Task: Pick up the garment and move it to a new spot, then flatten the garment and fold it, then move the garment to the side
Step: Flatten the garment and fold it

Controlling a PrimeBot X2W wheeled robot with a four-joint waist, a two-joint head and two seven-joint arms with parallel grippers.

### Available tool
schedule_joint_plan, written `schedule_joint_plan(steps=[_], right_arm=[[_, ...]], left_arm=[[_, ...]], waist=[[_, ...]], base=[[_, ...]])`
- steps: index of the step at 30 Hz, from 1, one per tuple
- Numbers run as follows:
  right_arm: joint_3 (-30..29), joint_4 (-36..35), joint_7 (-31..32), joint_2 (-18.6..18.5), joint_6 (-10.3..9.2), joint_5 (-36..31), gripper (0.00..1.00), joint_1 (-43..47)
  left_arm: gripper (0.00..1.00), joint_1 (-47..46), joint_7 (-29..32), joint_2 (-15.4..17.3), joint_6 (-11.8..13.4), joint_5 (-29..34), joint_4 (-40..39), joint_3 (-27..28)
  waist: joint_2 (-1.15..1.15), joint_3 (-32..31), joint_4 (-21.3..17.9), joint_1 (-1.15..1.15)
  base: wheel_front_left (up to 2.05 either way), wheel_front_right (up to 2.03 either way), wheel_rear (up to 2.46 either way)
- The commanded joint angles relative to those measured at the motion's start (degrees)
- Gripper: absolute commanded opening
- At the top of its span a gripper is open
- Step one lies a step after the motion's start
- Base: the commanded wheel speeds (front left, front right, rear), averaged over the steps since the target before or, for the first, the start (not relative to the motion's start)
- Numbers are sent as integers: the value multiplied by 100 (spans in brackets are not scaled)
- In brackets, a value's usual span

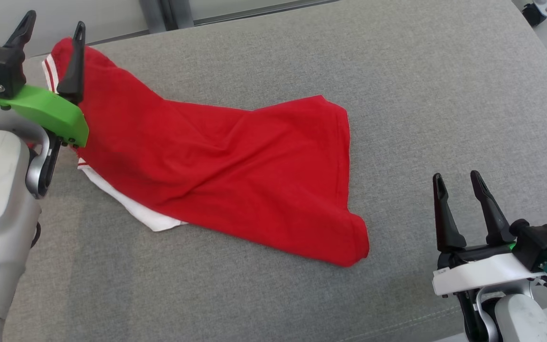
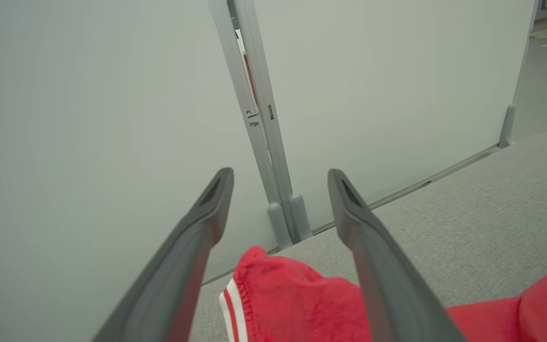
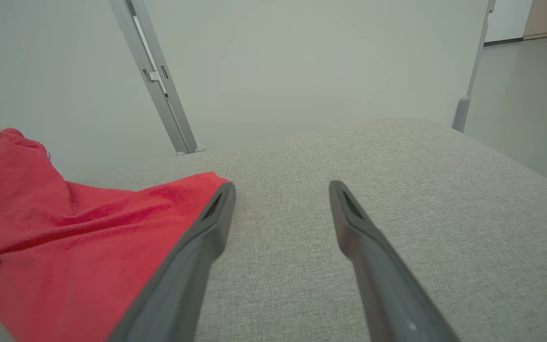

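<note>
The green mount (image 1: 48, 111) hides the garment (image 1: 216, 171)'s left edge.

Bright, even, diffuse light throughout. The garment (image 1: 216, 161) casts only a thin, soft shadow along its lower edge on the cushion (image 1: 397, 95). The head view is sharp. In both wrist views the fingers (image 2: 382, 266) blur toward the bottom edge, and the post (image 3: 157, 85) leans with wide-angle distortion.

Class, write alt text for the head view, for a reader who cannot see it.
A crumpled red garment with white trim lies on a grey fabric surface. The left gripper, open, is at its upper-left end; the right gripper, open, is apart from it at lower right.
</note>
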Motion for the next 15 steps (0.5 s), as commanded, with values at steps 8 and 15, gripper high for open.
schedule_joint_plan(steps=[8,15], right_arm=[[-7,28,-17,11,-8,-70,100,95],[-40,35,-17,6,-8,-86,100,273]], left_arm=[[100,1087,-3,-232,76,442,-1269,1059],[100,2451,-2,-772,128,752,-2137,1638]], waist=[[0,-371,318,0],[0,-575,591,0]], base=[[0,0,0],[0,0,0]])
